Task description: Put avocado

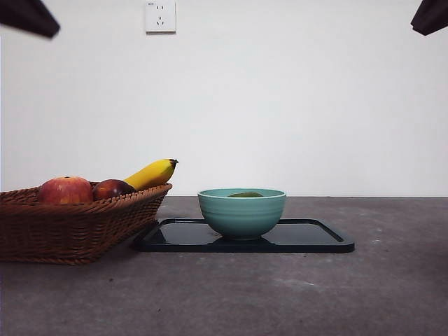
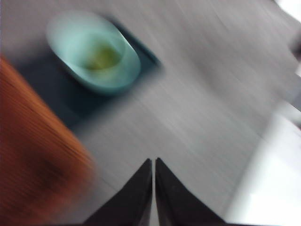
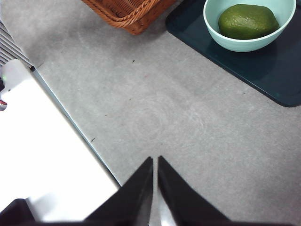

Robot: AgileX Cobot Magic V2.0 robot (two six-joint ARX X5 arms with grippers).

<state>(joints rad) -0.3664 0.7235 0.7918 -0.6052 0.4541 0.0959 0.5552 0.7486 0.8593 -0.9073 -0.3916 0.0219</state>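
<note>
The avocado (image 3: 248, 21) sits in the bowl (image 1: 241, 212) on the tray (image 1: 315, 241). Both grippers, left (image 2: 154, 162) and right (image 3: 155, 161), are clenched and hold nothing.

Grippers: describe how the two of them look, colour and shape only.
The left gripper and the right gripper look alike: each has two plain black jaws, broad at the base and tapering to a narrow point. No cables or markings show on them. In the front view the arms appear only as dark tips at the top corners.

- Legible text, labels, brands, numbers: none.
- Wall socket (image 1: 160, 16): small mark at its upper left corner, too small to read.
</note>
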